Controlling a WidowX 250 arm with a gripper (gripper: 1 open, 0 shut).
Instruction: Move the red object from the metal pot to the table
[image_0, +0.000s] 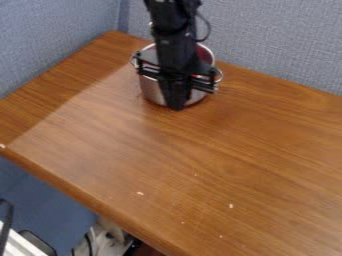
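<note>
The metal pot (146, 80) stands at the far side of the table (147, 170), near the back wall. A sliver of the red object (202, 59) shows inside the pot, to the right of the arm; the arm hides the rest. My black gripper (178, 103) points straight down and overlaps the pot's front wall in this view. Its fingers are pressed together in one dark tip. Nothing red shows at the tip, and whether it holds anything cannot be told.
Blue-grey walls close in behind the pot at the table's back corner. The brown tabletop spreads toward the near and right edges. Below the near edge lies the floor with cables.
</note>
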